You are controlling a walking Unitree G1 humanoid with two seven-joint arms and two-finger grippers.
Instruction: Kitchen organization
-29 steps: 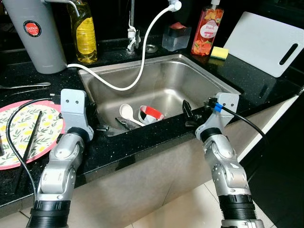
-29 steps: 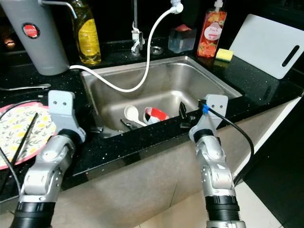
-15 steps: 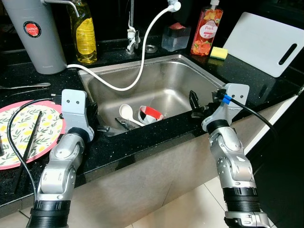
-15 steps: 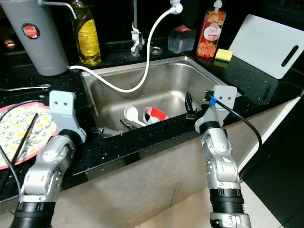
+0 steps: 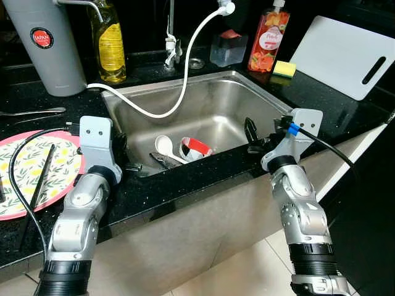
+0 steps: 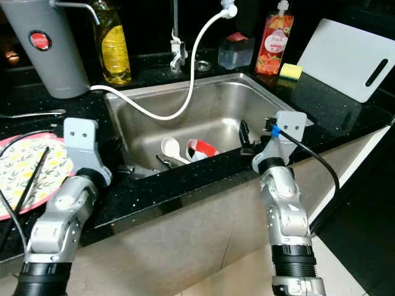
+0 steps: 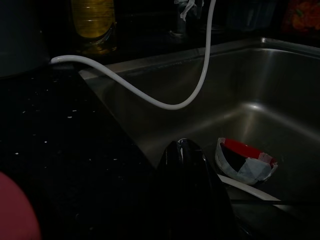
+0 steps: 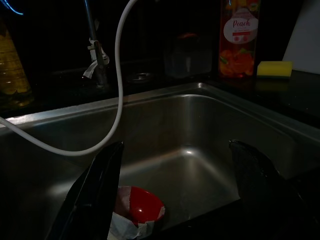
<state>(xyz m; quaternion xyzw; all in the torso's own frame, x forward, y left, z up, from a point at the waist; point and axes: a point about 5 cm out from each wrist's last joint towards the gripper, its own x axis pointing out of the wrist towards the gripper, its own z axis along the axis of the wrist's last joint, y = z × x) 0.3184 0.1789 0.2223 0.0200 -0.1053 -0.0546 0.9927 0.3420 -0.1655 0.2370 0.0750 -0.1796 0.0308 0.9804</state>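
A steel sink (image 5: 247,92) holds a red-and-white bowl (image 5: 196,148) lying tilted, a white spoon (image 5: 164,145) and some metal cutlery (image 5: 162,161). The bowl also shows in the right wrist view (image 8: 137,212) and the left wrist view (image 7: 245,160). My right gripper (image 5: 250,137) hangs open over the sink's front right corner, apart from the bowl, with nothing between its fingers (image 8: 97,185). My left gripper (image 5: 126,161) is shut at the sink's front left edge; its fingers (image 7: 182,165) point forward, left of the bowl. A pink lemon-patterned plate (image 5: 18,203) with chopsticks (image 5: 42,176) lies on the counter to the left.
A white hose (image 5: 179,80) loops from the tap (image 5: 171,46) into the sink. Behind stand a grey canister (image 5: 46,43), a yellow bottle (image 5: 110,43), a clear container (image 5: 228,49), a peach soap bottle (image 5: 268,40) and a yellow sponge (image 5: 284,68). A white cutting board (image 5: 349,55) leans at the right.
My right gripper has risen and shifted right from the sink's front rim, then eased slightly back left. The left arm and the things in the sink have stayed put.
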